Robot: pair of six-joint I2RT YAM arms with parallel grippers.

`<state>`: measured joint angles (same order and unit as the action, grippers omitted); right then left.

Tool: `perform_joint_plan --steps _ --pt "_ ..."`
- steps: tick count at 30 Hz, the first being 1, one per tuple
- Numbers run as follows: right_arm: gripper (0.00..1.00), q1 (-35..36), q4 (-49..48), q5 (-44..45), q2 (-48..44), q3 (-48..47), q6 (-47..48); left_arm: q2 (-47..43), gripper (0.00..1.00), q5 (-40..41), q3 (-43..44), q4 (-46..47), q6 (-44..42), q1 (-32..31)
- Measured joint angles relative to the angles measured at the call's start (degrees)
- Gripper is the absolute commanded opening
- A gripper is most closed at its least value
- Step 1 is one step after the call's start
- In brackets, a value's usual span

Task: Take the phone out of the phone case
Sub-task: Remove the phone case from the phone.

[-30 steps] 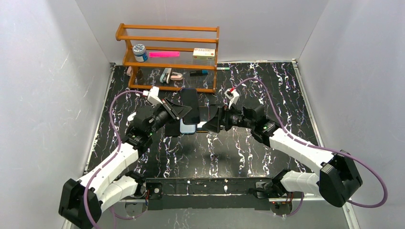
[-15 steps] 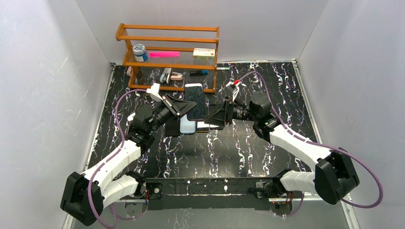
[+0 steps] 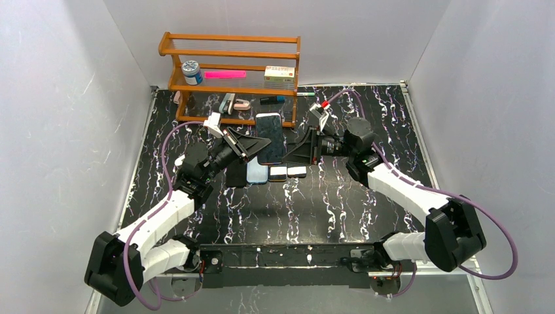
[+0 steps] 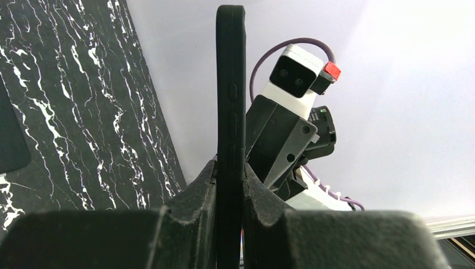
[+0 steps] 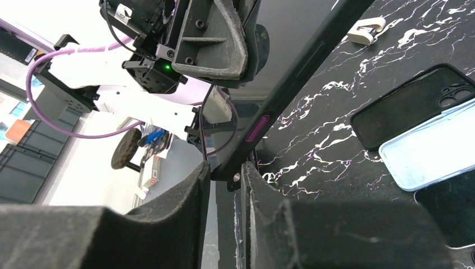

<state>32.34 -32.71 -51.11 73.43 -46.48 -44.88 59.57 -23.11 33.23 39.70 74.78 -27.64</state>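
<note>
Since both wrist cams only catch the phone (image 3: 269, 137) edge-on, with its black case (image 4: 229, 84) buried between the fingers at the lower end and running out of frame in the right one, you can't really see where case stops and phone starts. It's held up off the marble table (image 3: 340, 196), glossy face toward the overhead cam, just near of the wooden shelf (image 3: 229, 72), left gripper (image 3: 252, 149) squeezed tight on its left edge. The right gripper (image 5: 227, 179) has its fingers narrowed around the right-hand corner, but honestly can't tell if they're actually biting.
</note>
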Motion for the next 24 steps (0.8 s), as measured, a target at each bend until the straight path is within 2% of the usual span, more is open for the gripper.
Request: perform_joint_plan --steps 4,11,14,24 --pt "0.22 -0.3 -0.4 -1.9 1.3 -1.1 0.3 0.1 0.00 -0.3 0.0 0.8 0.3 0.2" --pt "0.04 -1.0 -0.3 -6.1 2.1 -2.0 4.4 1.7 0.00 -2.3 0.3 2.2 2.1 0.4" --pt "0.01 -1.3 1.8 -7.6 2.2 -3.1 8.6 2.7 0.00 -3.3 0.5 3.7 3.1 0.5" --pt "0.01 -1.6 18.4 -10.0 3.3 -11.9 29.2 6.5 0.00 -6.1 1.6 10.1 7.4 1.9"
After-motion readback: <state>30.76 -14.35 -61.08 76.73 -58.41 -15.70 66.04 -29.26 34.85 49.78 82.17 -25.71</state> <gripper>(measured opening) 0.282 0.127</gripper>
